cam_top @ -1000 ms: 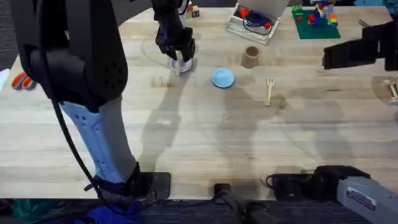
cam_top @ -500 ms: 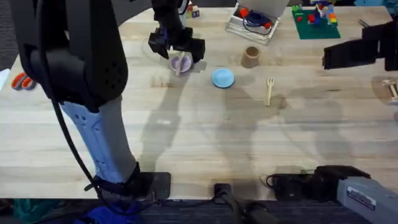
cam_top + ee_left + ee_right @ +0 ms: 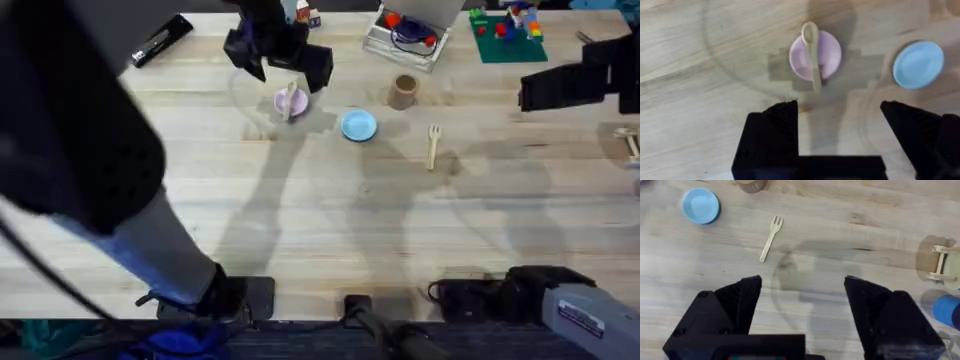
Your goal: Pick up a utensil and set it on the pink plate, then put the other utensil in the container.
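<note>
Left pincer (image 3: 278, 62): black fingers (image 3: 771, 131) spread wide, nothing between them, poised above the far part of the counter (image 3: 330, 230), just over the pink plate (image 3: 291, 102).

Spoon (image 3: 812, 52): lies across the pink plate (image 3: 832, 52), bowl end past one rim, handle tip past the opposite rim, resting clear of the fingers. First half of the task judged done.

Right pincer (image 3: 801, 312): jaws apart, empty, held above the counter at the right side, with the fork (image 3: 770, 241) on the wood ahead of it.

Fork (image 3: 434, 143): flat on bare counter, tines toward the far edge, well apart from both plates. Blue plate (image 3: 359, 125) sits between it and the pink plate; not to be used.

Cup (image 3: 403, 91): upright, near the fork, beyond the blue plate toward the far edge.

Step in hand, as judged: fork into cup, most easily by the right arm.
- Come down over the mid-handle with the jaws across its slim width.
- Close low, since it lies flat.
- Lift clear before moving.
- Tip it toward upright, centre it over the narrow mouth, and let go only once an end is inside.
- Keep the left arm away from the spoon.
</note>
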`<action>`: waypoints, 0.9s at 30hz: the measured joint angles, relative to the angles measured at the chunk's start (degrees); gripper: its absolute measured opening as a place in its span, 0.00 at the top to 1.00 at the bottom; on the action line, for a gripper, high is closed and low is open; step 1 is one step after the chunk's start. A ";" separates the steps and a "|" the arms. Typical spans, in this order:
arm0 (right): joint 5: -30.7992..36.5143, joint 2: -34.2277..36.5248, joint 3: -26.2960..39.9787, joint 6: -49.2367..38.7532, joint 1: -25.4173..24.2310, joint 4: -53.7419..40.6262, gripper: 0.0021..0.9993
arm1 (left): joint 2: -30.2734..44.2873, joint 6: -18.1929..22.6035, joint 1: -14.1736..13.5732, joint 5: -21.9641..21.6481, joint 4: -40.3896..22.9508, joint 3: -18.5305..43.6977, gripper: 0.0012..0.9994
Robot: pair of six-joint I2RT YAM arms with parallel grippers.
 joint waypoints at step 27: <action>0.02 -0.02 0.00 0.00 0.00 0.00 0.00 | -37.61 0.95 -0.36 5.91 3.23 -27.40 0.00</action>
